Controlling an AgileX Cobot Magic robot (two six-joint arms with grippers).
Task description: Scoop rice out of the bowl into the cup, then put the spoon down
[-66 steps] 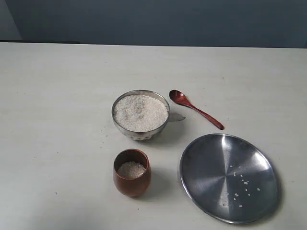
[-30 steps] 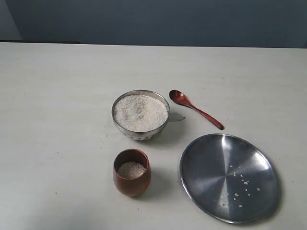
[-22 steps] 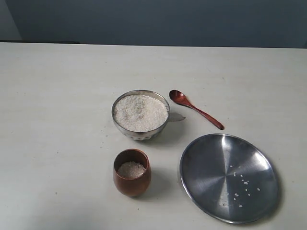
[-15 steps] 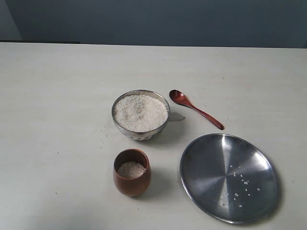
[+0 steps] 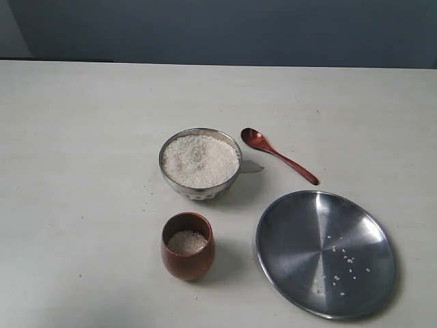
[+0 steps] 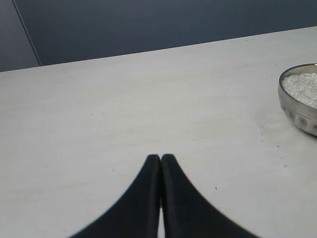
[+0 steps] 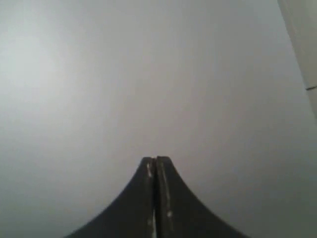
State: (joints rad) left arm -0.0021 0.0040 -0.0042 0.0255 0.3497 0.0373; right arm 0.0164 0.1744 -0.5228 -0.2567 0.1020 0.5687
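Observation:
The steel bowl point(image 5: 200, 188) stands mid-table, heaped with white rice point(image 5: 199, 159). In front of it the reddish-brown wooden cup point(image 5: 188, 260) holds a little rice point(image 5: 186, 241). The wooden spoon point(image 5: 278, 156) lies flat to the right of the bowl, head toward the bowl. Neither arm shows in the exterior view. My left gripper point(image 6: 161, 157) is shut and empty above bare table, with the bowl point(image 6: 297, 111) off to one side. My right gripper point(image 7: 155, 159) is shut and empty, facing a plain grey surface.
A wide flat steel plate point(image 5: 300, 239) lies at the front right with several loose grains point(image 5: 348, 263) on it. A dark wall point(image 5: 218, 31) runs behind the table's far edge. A pale edge point(image 7: 302, 39) shows in a corner of the right wrist view.

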